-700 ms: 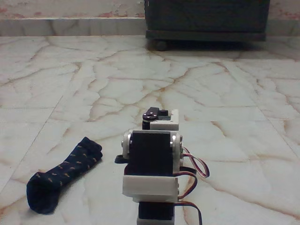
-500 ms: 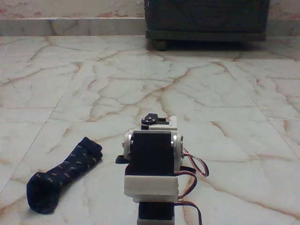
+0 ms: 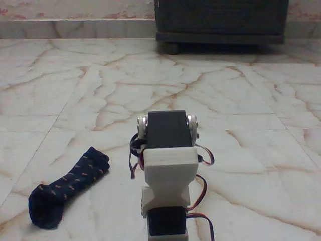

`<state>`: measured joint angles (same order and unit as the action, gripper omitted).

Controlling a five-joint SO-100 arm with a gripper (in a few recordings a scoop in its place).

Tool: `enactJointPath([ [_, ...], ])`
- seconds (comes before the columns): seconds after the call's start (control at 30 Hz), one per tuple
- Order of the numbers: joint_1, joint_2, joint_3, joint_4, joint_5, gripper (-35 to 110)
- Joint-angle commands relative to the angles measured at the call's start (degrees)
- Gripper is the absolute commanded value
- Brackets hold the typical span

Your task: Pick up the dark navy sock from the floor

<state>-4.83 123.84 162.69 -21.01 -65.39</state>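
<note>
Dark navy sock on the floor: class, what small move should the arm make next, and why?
Probably swing toward the picture's left: the dark navy sock lies flat on the floor, left of the arm, which faces straight ahead, apart from it.

The sock (image 3: 67, 188) is dark blue with lots of little orange marks on it. It is soft and a bit crumpled. It lies flat on the floor (image 3: 241, 100), near the bottom left corner in the fixed view. It lies slanted: one end points up and to the right, and the wider, darker end sits low on the left. The floor is shiny and cream white, with thin red-brown lines running across it and thin lines between the tiles.
</note>
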Motion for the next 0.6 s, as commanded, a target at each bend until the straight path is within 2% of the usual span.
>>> enactJointPath([
  [0.0,-1.1,-0.4,-2.3,1.7,3.6,0],
  [0.23,-8.3,-6.7,-9.8,17.5,17.0,0],
  [0.27,-9.3,-7.6,-65.3,18.1,18.2,0],
  [0.3,-10.5,-8.7,-10.2,19.2,19.2,0],
  [0.43,-14.2,-12.6,-10.0,20.0,23.3,1],
  [0.57,-17.7,-17.1,-12.4,25.7,27.2,2],
])
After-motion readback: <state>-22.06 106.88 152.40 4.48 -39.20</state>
